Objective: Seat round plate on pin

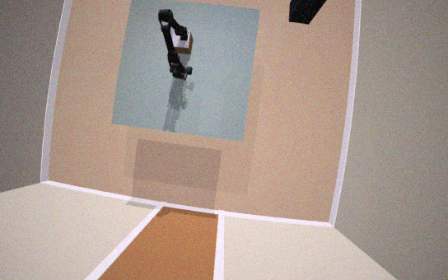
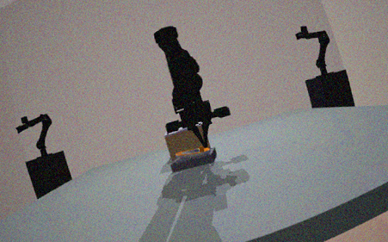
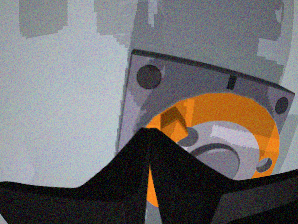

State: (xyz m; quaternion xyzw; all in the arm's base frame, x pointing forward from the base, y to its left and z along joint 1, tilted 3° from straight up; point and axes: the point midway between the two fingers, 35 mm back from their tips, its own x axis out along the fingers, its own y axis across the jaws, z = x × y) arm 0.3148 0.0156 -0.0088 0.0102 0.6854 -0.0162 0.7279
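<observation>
Your arm (image 2: 185, 83) stood bent over the fixture near the back of the pale blue table (image 2: 310, 162), with the hand (image 3: 150, 137) lowered right against the near edge of the round plate (image 3: 256, 119). The two dark fingers were pressed together into a closed point with nothing between them. From the wrist view their tip lay over the plate's orange rim on its near-left side; whether it actually touched the rim you could not tell from that angle.

The plate was orange with a pale grey middle, and it sat on the grey base (image 3: 143, 106), around the rounded grey post (image 3: 220, 152) at its centre. A raised orange tab (image 3: 174, 117) showed on the plate's left part, just above the fingertips, with a small grey hole right beside it at the edge of the grey middle. A small dark hole (image 3: 265, 163) showed in the rim on the far-right side. The base carried dark round marks at its corners, one large at the upper left (image 3: 149, 76) and a smaller one at the right (image 3: 282, 104).

From the exterior view the plate (image 2: 192, 151) appeared as a thin orange band on top of the base (image 2: 193, 159), with a tan box (image 2: 182, 142) standing just behind. Whether the plate lay flat or tilted was too small to judge there. In the top view the arm (image 1: 175, 41) hid the fixture.
</observation>
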